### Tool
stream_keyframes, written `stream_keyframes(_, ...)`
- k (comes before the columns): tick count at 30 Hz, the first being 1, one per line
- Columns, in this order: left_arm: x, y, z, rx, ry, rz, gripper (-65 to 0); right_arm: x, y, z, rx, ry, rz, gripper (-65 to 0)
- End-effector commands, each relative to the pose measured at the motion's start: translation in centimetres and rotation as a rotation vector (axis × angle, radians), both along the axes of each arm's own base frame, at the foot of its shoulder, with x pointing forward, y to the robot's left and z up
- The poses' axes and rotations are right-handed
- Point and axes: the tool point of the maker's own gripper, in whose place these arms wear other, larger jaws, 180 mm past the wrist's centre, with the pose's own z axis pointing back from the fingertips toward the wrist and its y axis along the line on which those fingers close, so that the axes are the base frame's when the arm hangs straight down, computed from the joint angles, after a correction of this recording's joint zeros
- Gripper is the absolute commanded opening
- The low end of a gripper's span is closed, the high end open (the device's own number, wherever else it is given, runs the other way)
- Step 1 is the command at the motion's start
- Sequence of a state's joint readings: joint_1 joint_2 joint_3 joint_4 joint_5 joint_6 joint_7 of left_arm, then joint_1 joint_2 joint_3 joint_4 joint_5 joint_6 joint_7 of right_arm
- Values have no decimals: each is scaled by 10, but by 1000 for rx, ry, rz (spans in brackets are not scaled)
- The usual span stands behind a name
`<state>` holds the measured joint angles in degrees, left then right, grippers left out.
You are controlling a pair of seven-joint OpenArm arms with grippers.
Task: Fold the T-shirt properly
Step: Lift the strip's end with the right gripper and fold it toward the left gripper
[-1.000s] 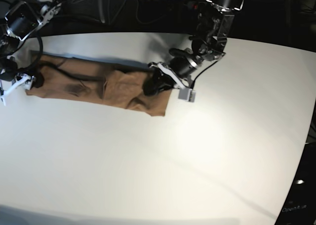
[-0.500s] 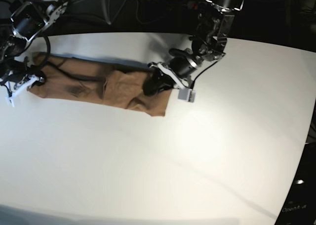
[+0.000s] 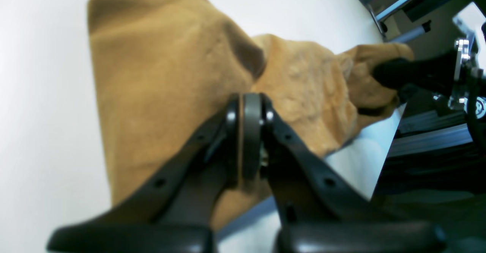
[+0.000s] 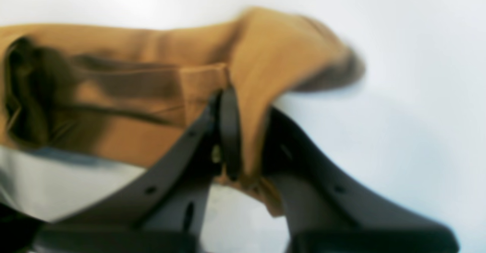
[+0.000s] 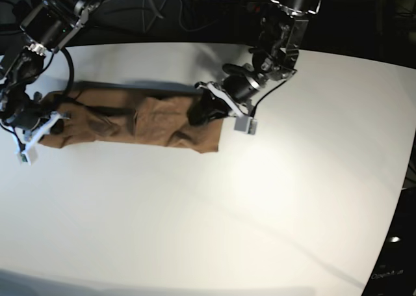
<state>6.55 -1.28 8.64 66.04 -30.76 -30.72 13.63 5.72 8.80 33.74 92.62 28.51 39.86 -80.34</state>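
T-shirt [image 5: 140, 121] cloth lies in a long rumpled strip across the far side of the table [image 5: 214, 211], pinched at both ends. The right gripper [image 4: 243, 131] is clamped on one end with fabric between its jaws; the left gripper [image 3: 246, 139] has its jaws pressed together at the other end. Risk: uneven pulling could drag the strip crooked or slip a thin pinch free

The T-shirt [image 5: 140, 120] lies as a long, rumpled brown band across the upper left of the white table [image 5: 260, 205] — the left gripper [image 5: 200, 114] at its right end, the right gripper [image 5: 57, 121] at its left end.
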Motion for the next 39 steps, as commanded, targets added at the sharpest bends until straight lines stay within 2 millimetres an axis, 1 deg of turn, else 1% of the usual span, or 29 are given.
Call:
stream_keyframes(1, -18, 27, -40, 126, 155, 36, -630, 8, 2, 12, -18, -41, 22, -624)
stream_keyframes(3, -18, 27, -40, 126, 155, 36, -630, 14, 20, 18, -21, -69, 60, -624)
stream_keyframes(7, -19, 26, -40, 124, 155, 35, -630, 26, 50, 40, -49, -145, 136, -624)
stream_keyframes(9, -19, 26, -40, 124, 155, 35, -630, 32, 68, 48, -53, -177, 183, -624)
stream_keyframes(12, -18, 26, -39, 124, 152, 35, -630, 40, 95, 53, -47, -197, 261, -624)
stream_keyframes(16, -17, 26, -39, 123, 151, 35, -630, 41, 116, 51, -35, -192, 323, -624)
stream_keyframes(18, -16, 26, -38, 123, 148, 35, -630, 40, 122, 49, -28, -190, 335, -624)
stream_keyframes(19, -10, 26, -32, 120, 128, 36, -630, 40, 122, 49, -28, -190, 335, -624)
stream_keyframes(21, -6, 24, -24, 115, 102, 37, -630, 39, 126, 47, -15, -186, 335, -624)
stream_keyframes(25, 1, 23, -11, 108, 63, 37, -630, 39, 143, 46, 33, -193, 335, -624)
stream_keyframes(30, 4, 22, -5, 103, 46, 37, -630, 42, 173, 48, 57, -202, 411, -624)
stream_keyframes(33, 4, 21, -3, 100, 42, 36, -630, 42, 184, 48, 71, -193, 424, -624)
stream_keyframes(36, 5, 20, -1, 77, 47, 44, -630, 44, 188, 49, 100, -176, 378, -624)
stream_keyframes(38, 6, 21, 0, 60, 51, 54, -630, 51, 187, 54, 106, -186, 357, -624)
stream_keyframes(39, 6, 21, 1, 54, 53, 55, -630, 53, 189, 53, 116, -177, 352, -624)
